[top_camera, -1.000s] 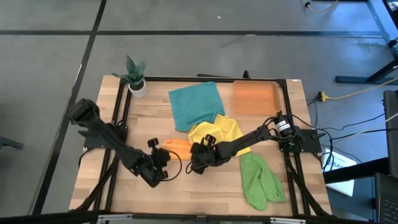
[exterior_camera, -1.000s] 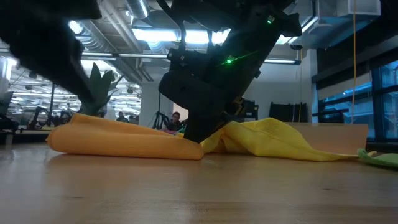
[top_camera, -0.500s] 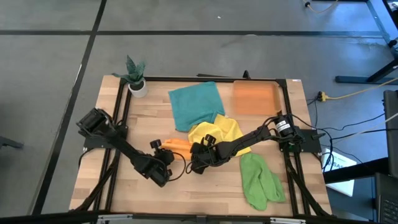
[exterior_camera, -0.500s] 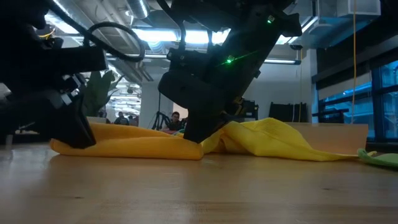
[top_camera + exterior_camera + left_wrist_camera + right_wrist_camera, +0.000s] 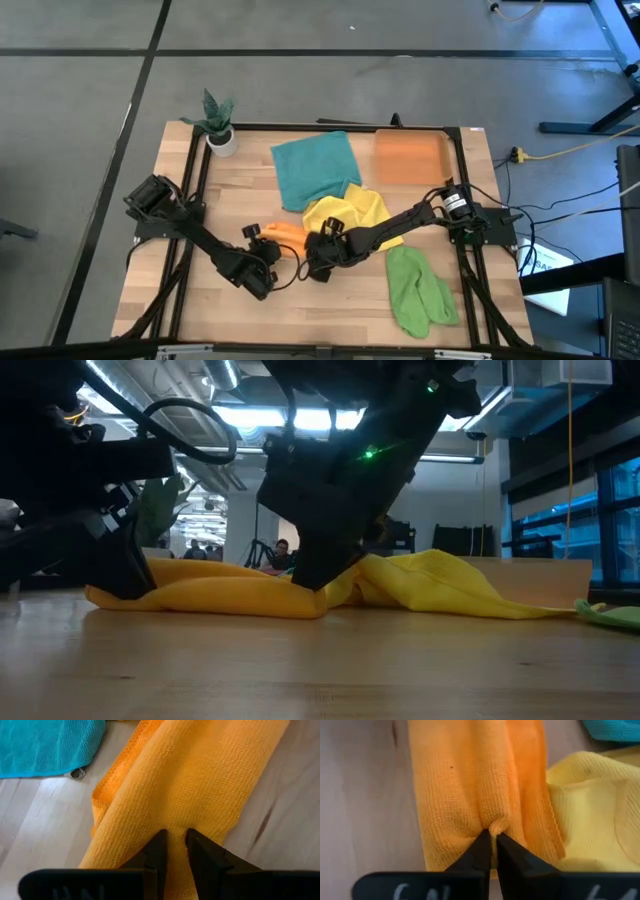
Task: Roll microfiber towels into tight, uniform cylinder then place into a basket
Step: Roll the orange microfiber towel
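Observation:
The orange towel (image 5: 285,231) lies as a long, loosely folded band on the table, between my two grippers. My left gripper (image 5: 174,836) stands on its left end (image 5: 110,596), fingers a narrow gap apart. My right gripper (image 5: 493,836) is shut on its right end (image 5: 300,600), beside the crumpled yellow towel (image 5: 352,213). The teal towel (image 5: 314,170) lies flat behind them and the light green towel (image 5: 420,290) lies at the near right. The orange basket (image 5: 410,157) stands at the far right, with no towel in it. My left gripper comes slanting down from the table's left. Both fingertips (image 5: 159,842) rest on the top layer of the orange towel's left end (image 5: 175,815). Cloth shows in the narrow gap; whether it is caught, I cannot tell. The towel lies on the table. My right gripper pinches a small pucker of the orange towel's top layer (image 5: 496,826) between its two fingertips. It comes slanting down from the table's right, at the towel's right end. The towel stays lying on the table, slack.
A white pot with a green plant (image 5: 219,128) stands at the far left corner. A black frame (image 5: 196,190) runs along the table's edges. Bare wood (image 5: 320,320) lies along the near edge between the arms.
My left gripper has swung down and toward the orange towel, and now stands on its left end, where before it hung clear of the cloth. My right gripper has stayed on the towel's right end.

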Motion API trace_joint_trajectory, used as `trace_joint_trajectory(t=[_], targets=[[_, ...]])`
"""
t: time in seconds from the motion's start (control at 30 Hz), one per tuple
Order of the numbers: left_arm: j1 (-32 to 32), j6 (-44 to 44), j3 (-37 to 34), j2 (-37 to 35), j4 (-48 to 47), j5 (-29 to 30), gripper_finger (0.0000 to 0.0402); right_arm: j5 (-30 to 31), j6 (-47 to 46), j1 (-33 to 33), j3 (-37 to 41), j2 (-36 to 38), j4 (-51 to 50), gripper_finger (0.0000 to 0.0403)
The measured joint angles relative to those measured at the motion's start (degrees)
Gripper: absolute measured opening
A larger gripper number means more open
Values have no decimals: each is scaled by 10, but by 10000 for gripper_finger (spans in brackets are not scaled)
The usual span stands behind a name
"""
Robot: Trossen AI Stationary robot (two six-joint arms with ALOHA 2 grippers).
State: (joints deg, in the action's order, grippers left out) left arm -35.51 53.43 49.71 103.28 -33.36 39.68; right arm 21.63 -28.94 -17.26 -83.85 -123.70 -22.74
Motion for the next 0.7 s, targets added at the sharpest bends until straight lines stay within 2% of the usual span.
trace_joint_trajectory(t=[0.23,0.4,0.7], targets=[[0,0,0,1,-3,-10,69,-3,42,-1,-36,-1,-1,78],[0,0,-1,1,-4,-16,69,-18,39,-1,-80,-1,-69,104],[-3,0,-1,-10,-7,-28,69,96,52,-35,-164,-1,-171,110]])
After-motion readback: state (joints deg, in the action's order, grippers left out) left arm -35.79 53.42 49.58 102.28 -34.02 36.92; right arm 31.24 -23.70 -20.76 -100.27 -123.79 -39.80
